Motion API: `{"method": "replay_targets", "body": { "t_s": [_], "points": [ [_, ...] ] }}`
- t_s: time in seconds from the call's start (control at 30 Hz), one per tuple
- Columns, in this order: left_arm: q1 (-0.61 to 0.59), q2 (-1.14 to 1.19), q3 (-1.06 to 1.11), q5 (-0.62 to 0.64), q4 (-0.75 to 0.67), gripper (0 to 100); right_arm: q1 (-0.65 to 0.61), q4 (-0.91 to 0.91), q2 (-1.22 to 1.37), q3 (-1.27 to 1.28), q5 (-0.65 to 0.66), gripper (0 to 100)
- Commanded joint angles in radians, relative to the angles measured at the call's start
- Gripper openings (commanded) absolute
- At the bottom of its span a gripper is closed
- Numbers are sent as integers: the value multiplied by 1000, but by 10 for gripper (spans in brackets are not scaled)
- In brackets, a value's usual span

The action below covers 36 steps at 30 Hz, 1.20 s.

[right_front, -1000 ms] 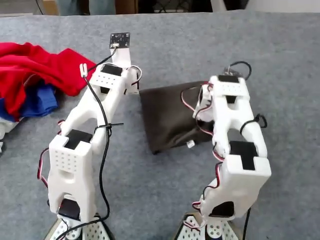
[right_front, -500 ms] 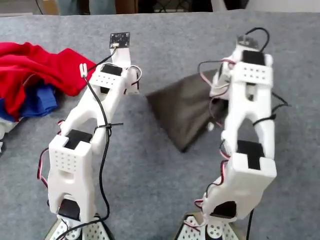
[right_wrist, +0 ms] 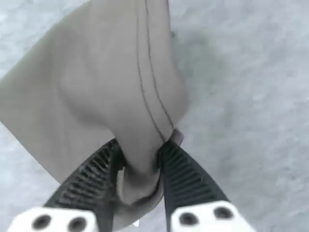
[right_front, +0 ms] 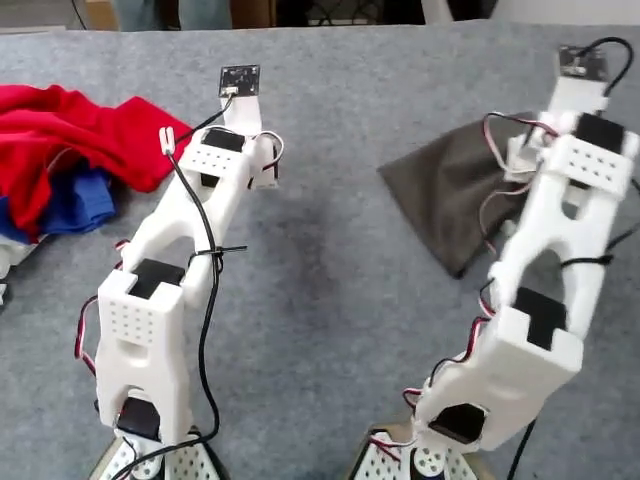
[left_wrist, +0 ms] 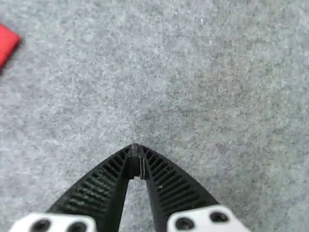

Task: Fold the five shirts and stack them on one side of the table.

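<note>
**Folded dark shirt gripped at its edge, out toward the desk's 2 o'clock side**

The right arm [right_front: 545,250] stretches out toward 2 o'clock over the grey felt-covered desk [right_front: 330,300]. Its jaws are clamped on a bunched edge of the folded dark brown-grey cloth shirt [right_wrist: 96,87]. In the high view this shirt [right_front: 450,195] fans out from the grip toward 9 o'clock. Most of it seems to lie on the felt, though I cannot tell whether the pinched edge is lifted clear. Gripping one edge rather than the middle probably lets the bundle slide as one piece without the folds opening. The stitched hem running up from the jaws suggests several layers are caught together.

The left arm [right_front: 180,230] sits near the desk's middle, reaching toward 11 o'clock. Its jaws are together on nothing, tips just above bare felt, likely parked there to leave the other arm room.

The crumpled red cloth shirt [right_front: 70,130] lies at 10 o'clock, on top of a rumpled blue cloth shirt [right_front: 75,200], both unfolded and well apart from the dark one. Unfolded clothes at one side and folded work at the other looks deliberate: the 2 o'clock side reads as the stacking place, with most of the task left
</note>
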Motion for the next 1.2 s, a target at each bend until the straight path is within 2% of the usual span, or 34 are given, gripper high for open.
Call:
{"method": "replay_targets", "body": {
  "t_s": [0.0,0.5,0.57,0.67,0.77,0.83,0.93,1.03,1.17],
  "points": [
    [-7,-55,-65,-11,-8,29,41,-52,-7,-48,34,15],
    [-7,-55,-54,-11,-44,29,114,-71,157,-162,31,34],
    [-15,-54,-54,-11,-44,29,120,-37,157,-168,29,112],
    [-67,-63,-64,-12,-41,29,130,34,156,-185,25,308],
    [-162,-66,-74,-83,-31,30,147,149,159,-298,32,459],
    [-242,-68,-130,-118,71,30,149,227,163,-378,29,491],
    [-380,-84,-272,-141,284,30,147,315,163,-456,26,491],
    [-522,-92,-429,-146,440,41,123,370,163,-507,26,491],
    [-700,-84,-628,-144,585,161,52,460,163,-549,26,491]
  ]
}}
